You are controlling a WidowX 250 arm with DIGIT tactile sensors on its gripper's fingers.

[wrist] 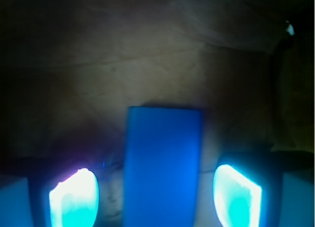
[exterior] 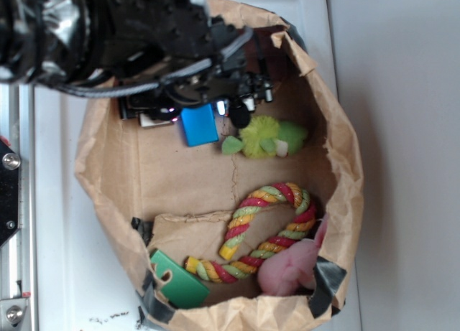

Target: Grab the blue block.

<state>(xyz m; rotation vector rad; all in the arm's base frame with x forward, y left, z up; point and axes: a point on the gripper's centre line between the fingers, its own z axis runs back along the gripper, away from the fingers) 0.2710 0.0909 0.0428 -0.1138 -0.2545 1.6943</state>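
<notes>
Two views on my screen, exterior and wrist. Exterior: the blue block (exterior: pixel 199 125) lies on the brown paper floor of the torn paper bag (exterior: pixel 343 202), in the upper middle of the frame, just under the black arm (exterior: pixel 144 29) that fills the upper left. The gripper (exterior: pixel 194 112) sits right over the block's upper edge; I cannot separate its fingers from the clutter of cables there.

Wrist: the block (wrist: pixel 162 163) runs up the lower centre of the frame, long side pointing away from the camera. One glowing cyan fingertip (wrist: pixel 74 197) stands at lower left, the other at lower right, with the block between them and a strip of paper showing on each side. Jaws wide, nothing held; contact with the block looks absent, though the dim picture leaves me unsure.

Just right of the block, exterior view: a yellow-green fuzzy toy (exterior: pixel 269 138). Lower centre: a red, yellow and green rope ring (exterior: pixel 269 230). Lower left: a flat green notched piece (exterior: pixel 178 279). Lower right: a pink soft toy (exterior: pixel 291 270), touching the rope.
</notes>
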